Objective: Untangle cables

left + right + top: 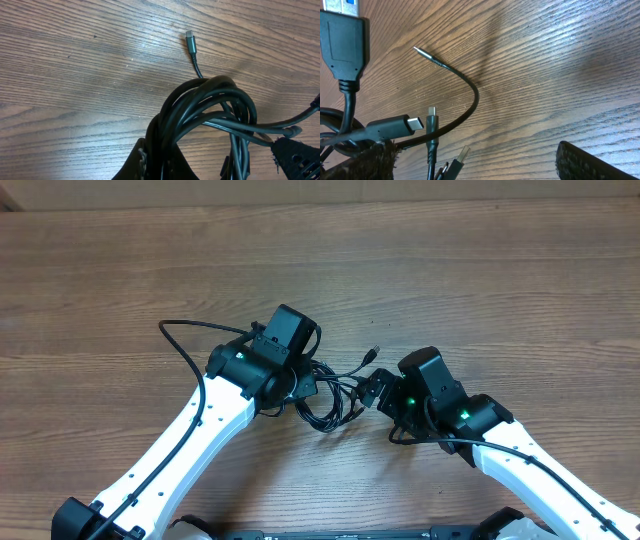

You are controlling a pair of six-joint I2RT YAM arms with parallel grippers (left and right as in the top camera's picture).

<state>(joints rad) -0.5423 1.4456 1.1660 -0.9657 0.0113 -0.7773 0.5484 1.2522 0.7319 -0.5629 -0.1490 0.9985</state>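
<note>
**A:** Location of the cables [330,402]?

**B:** One tangled bundle, roughly mid-bench [480,260], nearer the near edge than the far one. It sits between the two hands. A single plug tip [374,352] pokes out of it toward the far edge.

**A:** Left hand [210,150]?

**B:** Closed. The looped coil is held between the two fingers. Both fingers press on the coil's sides. A pinch on the cables.

**A:** Right hand [470,150]?

**B:** Wide apart. A cord ending in a flat plug [395,125] is draped across one finger [375,160]; the opposite finger [595,160] touches nothing. More plug ends fan out just beside it, and a broad plug [345,45] hangs above them.

**A:** Edges, room to move?

**B:** The bundle is well apart from the far edge and both far corners. Both arms come in from the near edge and flank it left and right. The left arm's thicker lead [185,335] loops out toward the left edge.
</note>
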